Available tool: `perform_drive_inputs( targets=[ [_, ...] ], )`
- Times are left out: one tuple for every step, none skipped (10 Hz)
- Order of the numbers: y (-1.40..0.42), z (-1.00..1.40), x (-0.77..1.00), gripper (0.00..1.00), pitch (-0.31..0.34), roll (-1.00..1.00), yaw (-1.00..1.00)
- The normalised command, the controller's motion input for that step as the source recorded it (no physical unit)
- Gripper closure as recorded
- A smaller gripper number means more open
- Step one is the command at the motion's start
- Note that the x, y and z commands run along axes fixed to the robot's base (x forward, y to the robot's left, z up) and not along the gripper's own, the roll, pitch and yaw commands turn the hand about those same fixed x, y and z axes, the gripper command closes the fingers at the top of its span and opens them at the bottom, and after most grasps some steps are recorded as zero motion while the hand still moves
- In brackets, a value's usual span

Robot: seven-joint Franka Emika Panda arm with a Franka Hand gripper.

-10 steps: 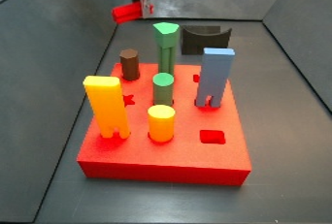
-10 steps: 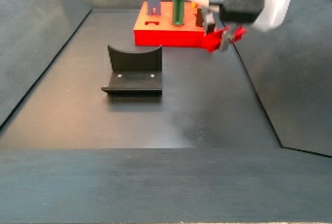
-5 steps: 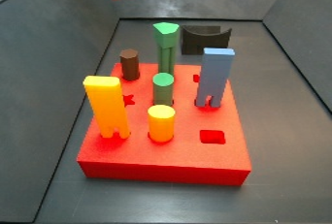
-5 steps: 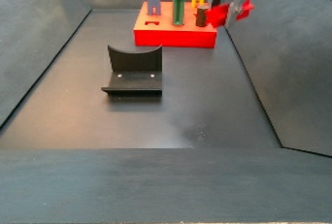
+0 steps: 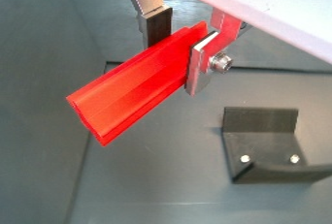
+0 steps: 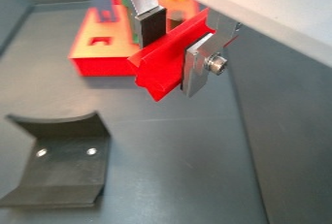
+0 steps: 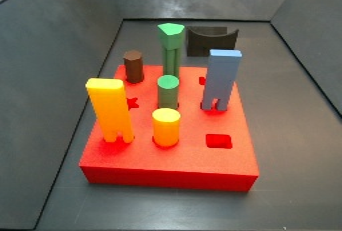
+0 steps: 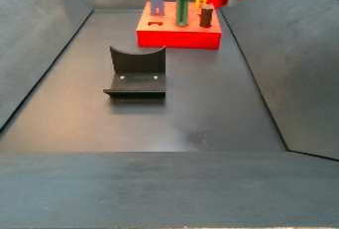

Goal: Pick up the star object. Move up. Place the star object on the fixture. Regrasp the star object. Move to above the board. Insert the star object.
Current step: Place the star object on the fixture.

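Claw (image 5: 183,46) w/ star object (image 5: 136,85) risen since 1 s ago, now near frame top | clamped on star, high above fixture (image 8: 135,72) | risk: shallow grip, bar may tilt on placing

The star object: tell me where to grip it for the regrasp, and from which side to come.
The gripper holds the star object crosswise near one end, high above the floor. Once it lies in the fixture, probably take the mid-length from straight above, fingers across the ridged sides: the long bar gives parallel flanks there, and the star ends stay free for insertion.
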Motion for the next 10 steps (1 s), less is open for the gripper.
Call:
perform_drive_inputs(
  targets=[
    [-0.13,0.11,1.0,1.0,0.061,-0.07,1.0],
    [-0.12,0.1,1.0,1.0,0.076,-0.08,1.0],
    [-0.11,0.09,1.0,1.0,0.091,-0.09,1.0],
    [-0.1,0.08,1.0,1.0,0.11,-0.1,1.0],
    [-0.08,0.07,1.0,1.0,0.136,-0.12,1.0],
    [-0.08,0.06,1.0,1.0,0.157,-0.14,1.0],
    [-0.07,0.06,1.0,1.0,0.2,-0.17,1.0],
    [-0.06,0.05,1.0,1.0,0.228,-0.19,1.0],
    [-0.05,0.04,1.0,1.0,0.261,-0.22,0.87],
    [-0.04,0.04,1.0,1.0,0.242,-0.21,0.63]
  ],
)
